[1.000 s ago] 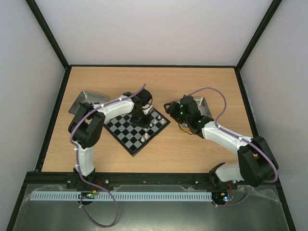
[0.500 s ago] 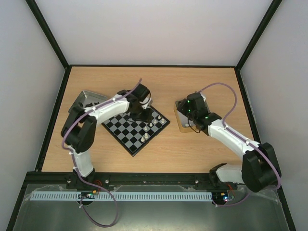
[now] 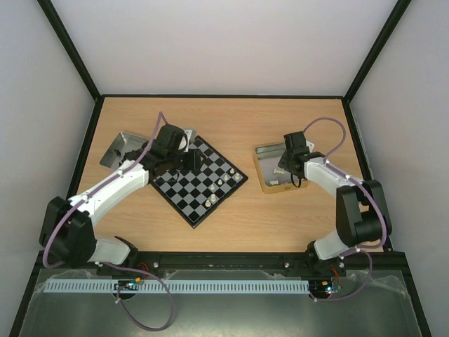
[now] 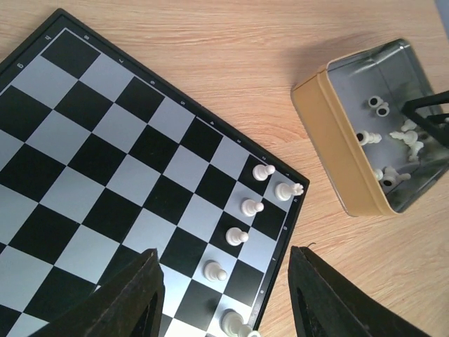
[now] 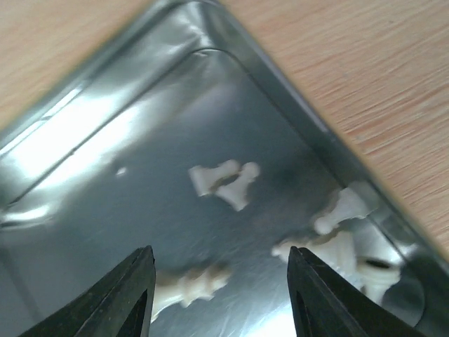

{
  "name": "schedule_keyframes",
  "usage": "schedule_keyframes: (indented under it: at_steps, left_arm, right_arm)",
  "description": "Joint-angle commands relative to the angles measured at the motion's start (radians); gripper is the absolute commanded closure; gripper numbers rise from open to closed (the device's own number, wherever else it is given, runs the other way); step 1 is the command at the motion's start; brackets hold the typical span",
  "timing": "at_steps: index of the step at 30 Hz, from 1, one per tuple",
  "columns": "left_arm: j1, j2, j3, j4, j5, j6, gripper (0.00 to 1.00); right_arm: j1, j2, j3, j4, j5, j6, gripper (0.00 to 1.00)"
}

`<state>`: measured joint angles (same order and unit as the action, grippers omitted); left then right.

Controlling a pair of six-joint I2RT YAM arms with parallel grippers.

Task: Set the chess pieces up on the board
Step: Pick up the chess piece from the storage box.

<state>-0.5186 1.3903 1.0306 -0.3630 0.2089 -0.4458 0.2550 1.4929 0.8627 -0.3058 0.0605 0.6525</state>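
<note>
The board lies at an angle left of the table's middle. Several white chess pieces stand in a row along its right edge, one more in the corner square. My left gripper hovers over the board's far left part, open, with nothing between its fingers. More chess pieces lie loose in a metal tray to the right. My right gripper hangs open just above that tray's floor, a fallen piece below its left finger.
The tray's gold-coloured side wall faces the board, with bare wood between them. A second metal tray sits at the table's left, behind the left arm. Black frame rails border the table.
My left gripper has opened and drawn back left across the board, away from the pieces by the right edge. My right gripper has swung right to hang over the tray.
</note>
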Motion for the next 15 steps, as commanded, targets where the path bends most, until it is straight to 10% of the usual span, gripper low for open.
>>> schedule_keyframes:
  at_steps: [1, 15]
  left_arm:
    - [-0.003, -0.06, -0.039, 0.099, 0.001, -0.006, 0.49]
    - [-0.001, -0.059, -0.054, 0.111, 0.038, -0.004, 0.49]
  right_arm:
    - [-0.037, 0.079, 0.05, -0.024, 0.095, -0.004, 0.49]
    - [-0.068, 0.222, 0.109, 0.035, 0.083, 0.002, 0.68]
